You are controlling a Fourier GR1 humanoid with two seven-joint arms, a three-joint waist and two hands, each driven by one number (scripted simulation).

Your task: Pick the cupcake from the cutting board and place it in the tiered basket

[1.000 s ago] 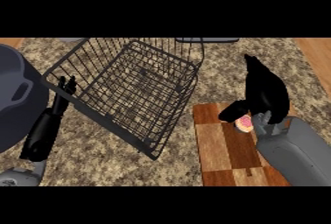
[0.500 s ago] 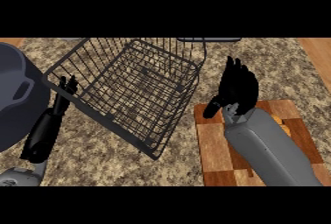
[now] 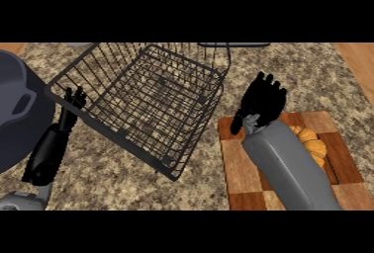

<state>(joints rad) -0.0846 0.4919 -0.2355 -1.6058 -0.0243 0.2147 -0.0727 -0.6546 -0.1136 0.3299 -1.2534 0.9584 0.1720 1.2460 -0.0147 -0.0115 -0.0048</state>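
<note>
The whole move turns on one relation: the right hand (image 3: 261, 101) stands over the far edge of the cutting board (image 3: 245, 178), and the pink-topped cupcake is hidden under its forearm; the orange, rounded croissant lies at about 4 o'clock from its palm, back toward the wrist and tight against the right side of the grey forearm (image 3: 288, 173). The forearm covers its left part, so I cannot tell its long axis or whether arm and croissant touch. The hand's fingers are straight and spread, pointing to 12 o'clock, the thumb hanging toward 7 o'clock, and nothing shows between them; it grips nothing. In my judgement the pick is not yet made, and the hand sits beyond the cupcake (too far toward 12 o'clock), so it would have to draw back toward 5 o'clock before the fingers could close round it. The tiered basket (image 3: 110, 132) lies at 9 o'clock from that hand, on the speckled counter (image 3: 110, 188), its near corner just beside the board's left edge, so the carry would be short. The left hand (image 3: 73, 101) rests open, fingers up, at the basket's 9 o'clock rim, well apart from the cupcake; the right one is plainly nearer.
</note>
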